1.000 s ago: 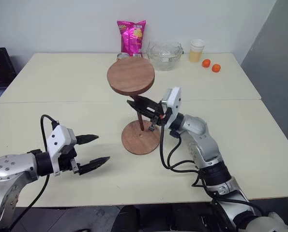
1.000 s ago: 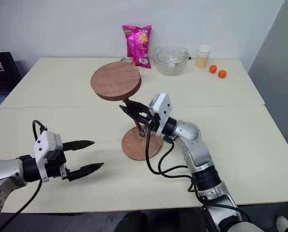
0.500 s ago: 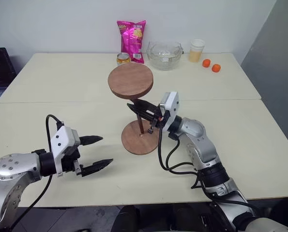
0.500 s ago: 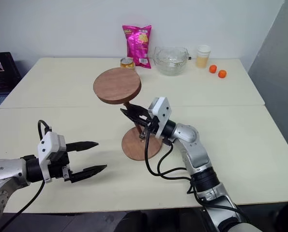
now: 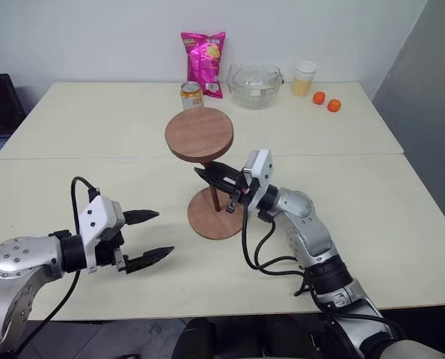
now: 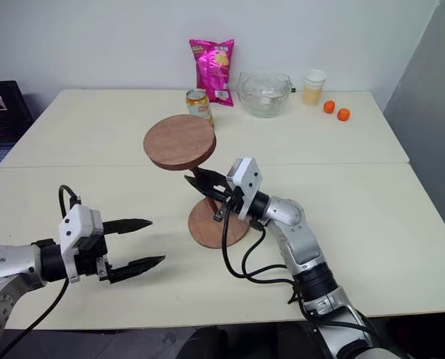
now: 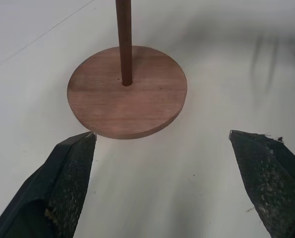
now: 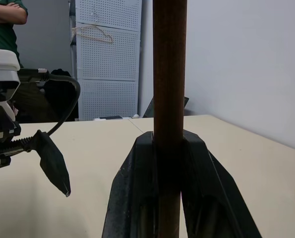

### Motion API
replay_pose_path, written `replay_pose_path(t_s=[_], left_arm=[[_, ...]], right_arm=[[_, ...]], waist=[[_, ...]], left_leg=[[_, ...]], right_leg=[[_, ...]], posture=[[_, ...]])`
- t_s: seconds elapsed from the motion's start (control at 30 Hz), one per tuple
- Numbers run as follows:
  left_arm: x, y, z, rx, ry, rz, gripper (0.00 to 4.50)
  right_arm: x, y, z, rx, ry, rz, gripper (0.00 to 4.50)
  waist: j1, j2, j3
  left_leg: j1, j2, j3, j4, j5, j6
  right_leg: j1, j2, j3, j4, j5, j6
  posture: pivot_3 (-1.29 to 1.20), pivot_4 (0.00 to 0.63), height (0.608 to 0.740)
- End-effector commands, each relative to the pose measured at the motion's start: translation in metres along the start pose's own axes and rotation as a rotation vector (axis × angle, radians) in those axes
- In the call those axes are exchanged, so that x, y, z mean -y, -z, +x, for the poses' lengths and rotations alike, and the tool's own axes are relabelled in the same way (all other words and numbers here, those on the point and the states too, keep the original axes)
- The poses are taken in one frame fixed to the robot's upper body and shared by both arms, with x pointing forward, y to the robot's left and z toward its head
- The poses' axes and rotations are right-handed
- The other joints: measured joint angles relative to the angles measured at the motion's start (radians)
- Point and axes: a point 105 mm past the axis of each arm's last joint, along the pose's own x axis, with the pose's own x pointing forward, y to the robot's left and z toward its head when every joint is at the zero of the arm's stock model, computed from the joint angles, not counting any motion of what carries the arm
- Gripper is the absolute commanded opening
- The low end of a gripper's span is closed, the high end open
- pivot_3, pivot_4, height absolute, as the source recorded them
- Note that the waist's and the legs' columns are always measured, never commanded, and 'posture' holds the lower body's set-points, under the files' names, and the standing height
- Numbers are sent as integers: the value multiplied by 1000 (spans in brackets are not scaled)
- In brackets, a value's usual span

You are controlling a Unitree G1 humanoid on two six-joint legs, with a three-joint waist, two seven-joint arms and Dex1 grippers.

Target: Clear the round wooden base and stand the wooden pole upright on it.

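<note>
The round wooden base (image 5: 211,223) lies flat on the table near its middle. The wooden pole (image 5: 215,191) stands about upright on it, with its lower end at the base's centre (image 7: 127,82) and its fixed disc (image 5: 200,134) level on top. My right gripper (image 5: 216,176) is shut on the pole's shaft (image 8: 169,99) partway up, reaching in from the right. My left gripper (image 5: 153,235) hovers open left of the base, fingers (image 7: 68,168) spread wide and pointing at it, apart from it.
At the table's far side stand a pink snack bag (image 5: 203,54), a can (image 5: 191,95), a glass bowl (image 5: 254,84), a cup (image 5: 304,77) and two small orange things (image 5: 318,97). A black cable (image 5: 249,239) hangs from my right wrist beside the base.
The pole, already about upright, has come down a little onto the base with its top disc, uncovering the can behind it. My right gripper still grips the shaft; the left arm has hardly moved.
</note>
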Motion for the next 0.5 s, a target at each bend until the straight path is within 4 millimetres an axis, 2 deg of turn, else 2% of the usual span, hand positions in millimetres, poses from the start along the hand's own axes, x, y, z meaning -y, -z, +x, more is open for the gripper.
replay_pose_path(t_s=[0.03,0.23,0.5], left_arm=[[-2,-6,0,13,-3,36,4500],[-1,-5,0,14,-1,39,4500],[-1,-5,1,15,-1,42,4500]], right_arm=[[-1,6,-2,-34,7,9,245],[3,19,-5,-115,29,23,245],[2,49,-15,-286,29,29,245]], waist=[[0,0,0],[0,0,0],[1,0,-4]], left_leg=[[0,0,0,0,0,0],[0,0,0,0,0,0],[2,0,0,0,0,0]], right_leg=[[0,0,0,0,0,0],[0,0,0,0,0,0],[2,0,0,0,0,0]], posture=[[0,150,740],[0,150,740],[0,150,740]])
